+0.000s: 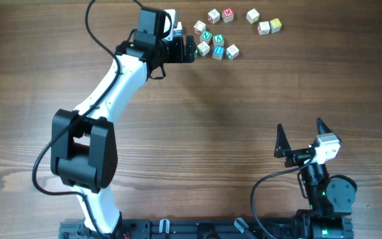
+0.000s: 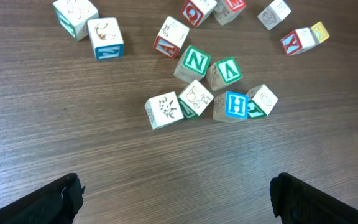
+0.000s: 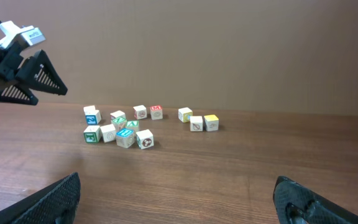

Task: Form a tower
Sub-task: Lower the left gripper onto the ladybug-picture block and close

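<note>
Several small wooden letter cubes lie loose at the far side of the table; no tower is in view. A tight cluster [image 1: 216, 45] holds a green N cube [image 2: 196, 62], a green V cube [image 2: 224, 71] and a blue H cube [image 2: 232, 106]. My left gripper [image 1: 192, 50] hovers just left of that cluster, open and empty; its wrist view shows bare wood at the gripper [image 2: 176, 193], short of the cubes. Near the front right my right gripper [image 1: 300, 126] stands open and empty, far from the cubes [image 3: 120, 130].
A green-lettered and a blue-lettered cube [image 2: 92, 28] sit left of the cluster. Red-lettered cubes [image 1: 221, 14] lie behind it. A white, a red-lettered and a yellow cube [image 1: 265, 23] lie further right. The left arm [image 1: 121, 76] crosses the table diagonally; its head [image 3: 17, 68] shows in the right wrist view.
</note>
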Motion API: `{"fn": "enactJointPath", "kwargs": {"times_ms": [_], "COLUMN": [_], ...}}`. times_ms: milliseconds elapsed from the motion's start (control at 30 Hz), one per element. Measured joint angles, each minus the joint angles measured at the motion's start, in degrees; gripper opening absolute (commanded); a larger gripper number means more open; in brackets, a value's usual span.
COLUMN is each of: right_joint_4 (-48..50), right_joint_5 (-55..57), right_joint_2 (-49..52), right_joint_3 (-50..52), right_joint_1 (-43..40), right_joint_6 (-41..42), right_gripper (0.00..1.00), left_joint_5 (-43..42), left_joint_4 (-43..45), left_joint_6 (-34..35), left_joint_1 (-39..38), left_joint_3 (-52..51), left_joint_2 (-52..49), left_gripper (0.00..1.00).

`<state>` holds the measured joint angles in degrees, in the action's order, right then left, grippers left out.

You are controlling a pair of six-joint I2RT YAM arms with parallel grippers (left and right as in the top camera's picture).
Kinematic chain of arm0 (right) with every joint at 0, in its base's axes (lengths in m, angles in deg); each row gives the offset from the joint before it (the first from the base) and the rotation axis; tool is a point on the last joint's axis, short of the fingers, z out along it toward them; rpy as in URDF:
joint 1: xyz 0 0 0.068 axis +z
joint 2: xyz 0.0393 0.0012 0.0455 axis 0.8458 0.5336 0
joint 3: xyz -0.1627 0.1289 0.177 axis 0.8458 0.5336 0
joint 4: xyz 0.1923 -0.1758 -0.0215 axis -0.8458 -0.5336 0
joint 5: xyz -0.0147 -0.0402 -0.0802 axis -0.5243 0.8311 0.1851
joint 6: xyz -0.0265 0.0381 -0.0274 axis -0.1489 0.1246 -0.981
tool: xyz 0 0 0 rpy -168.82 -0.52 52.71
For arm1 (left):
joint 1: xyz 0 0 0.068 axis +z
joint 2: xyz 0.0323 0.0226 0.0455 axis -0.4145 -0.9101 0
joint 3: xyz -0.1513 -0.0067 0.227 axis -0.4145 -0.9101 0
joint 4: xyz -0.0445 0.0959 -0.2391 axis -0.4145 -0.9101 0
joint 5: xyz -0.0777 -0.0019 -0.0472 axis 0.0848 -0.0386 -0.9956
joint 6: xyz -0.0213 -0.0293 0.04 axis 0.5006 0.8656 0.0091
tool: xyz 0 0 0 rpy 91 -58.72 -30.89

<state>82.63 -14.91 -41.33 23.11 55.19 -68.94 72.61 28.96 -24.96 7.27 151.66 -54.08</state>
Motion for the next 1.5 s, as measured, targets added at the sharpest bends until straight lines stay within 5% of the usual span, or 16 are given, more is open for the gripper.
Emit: {"fn": "enactJointPath", "kwargs": {"times_ms": [1000,1400,1500], "right_joint_4": [0.0,0.0,0.0], "right_joint_5": [0.0,0.0,0.0], "right_joint_2": [0.0,0.0,0.0], "right_joint_3": [0.0,0.0,0.0], "right_joint_1": [0.0,0.0,0.0], "right_joint_6": [0.0,0.0,0.0], "right_gripper": [1.0,1.0,1.0], "left_joint_5": [0.0,3.2,4.0], "left_joint_4": [13.1,14.6,15.0], "left_joint_6": [0.0,-0.4,-0.5], "left_joint_1": [-2.8,-2.8,-2.8], "left_joint_3": [0.2,0.2,0.2], "left_joint_2": [-6.5,-12.4,-12.4], "left_gripper": [1.0,0.73,0.73]}}
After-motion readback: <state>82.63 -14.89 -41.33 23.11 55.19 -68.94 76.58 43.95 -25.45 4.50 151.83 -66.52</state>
